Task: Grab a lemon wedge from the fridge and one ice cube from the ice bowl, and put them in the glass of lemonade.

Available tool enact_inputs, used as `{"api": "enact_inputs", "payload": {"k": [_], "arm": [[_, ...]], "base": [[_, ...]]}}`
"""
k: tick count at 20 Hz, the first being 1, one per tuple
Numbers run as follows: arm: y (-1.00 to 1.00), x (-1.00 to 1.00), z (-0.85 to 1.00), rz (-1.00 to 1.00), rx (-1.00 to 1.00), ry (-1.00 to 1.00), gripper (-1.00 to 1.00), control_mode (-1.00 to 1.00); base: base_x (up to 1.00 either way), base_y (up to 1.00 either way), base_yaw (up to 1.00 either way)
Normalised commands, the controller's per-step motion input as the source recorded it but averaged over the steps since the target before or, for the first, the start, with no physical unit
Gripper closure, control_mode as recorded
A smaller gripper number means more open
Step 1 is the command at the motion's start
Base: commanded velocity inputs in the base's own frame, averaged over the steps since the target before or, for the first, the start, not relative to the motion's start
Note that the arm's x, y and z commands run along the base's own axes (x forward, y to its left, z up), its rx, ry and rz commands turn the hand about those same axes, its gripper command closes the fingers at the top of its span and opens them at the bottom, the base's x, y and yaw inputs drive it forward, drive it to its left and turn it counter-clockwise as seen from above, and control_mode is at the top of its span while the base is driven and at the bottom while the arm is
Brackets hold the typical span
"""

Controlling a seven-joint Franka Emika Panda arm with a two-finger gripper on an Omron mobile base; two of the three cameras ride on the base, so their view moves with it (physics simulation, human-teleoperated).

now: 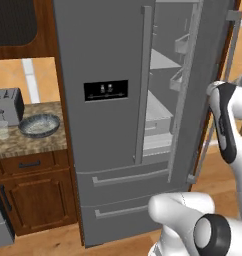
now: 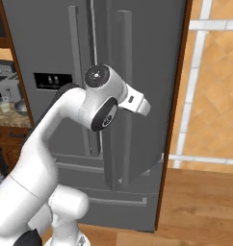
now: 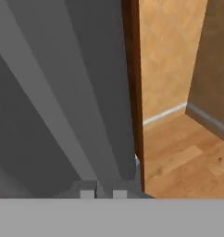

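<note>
The grey fridge (image 1: 103, 60) stands with its right door (image 1: 203, 75) swung open, showing white shelves (image 1: 160, 107) and door bins. No lemon wedge shows on them from here. On the counter to the left sit the ice bowl (image 1: 39, 125) and the glass of lemonade (image 1: 1, 129). My arm (image 2: 97, 103) reaches to the open door (image 2: 147, 57). In the hand view my gripper (image 3: 103, 194) lies against the grey door (image 3: 63, 92), fingertips (image 3: 87, 194) apart, with nothing clearly between them.
A silver toaster (image 1: 7, 106) stands behind the glass on the speckled counter (image 1: 28, 142), above wooden cabinets (image 1: 35, 197). A brown wooden panel (image 3: 132, 69) edges the fridge. Wooden floor (image 3: 188, 157) and a tiled wall (image 2: 214, 72) lie to the right.
</note>
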Motion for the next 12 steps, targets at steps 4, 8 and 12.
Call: {"api": "enact_inputs", "payload": {"k": [4,8,12], "arm": [[-1.0,-0.93,0.12,-0.28,0.19,0.0,1.0,-1.0],[-0.98,-0.81,0.14,-0.26,0.16,0.0,1.0,-1.0],[-0.53,-0.67,0.33,-0.12,0.04,0.0,-1.0,-1.0]], "base": [[0.0,0.0,0.0],[0.0,0.0,0.0],[0.0,0.0,0.0]]}}
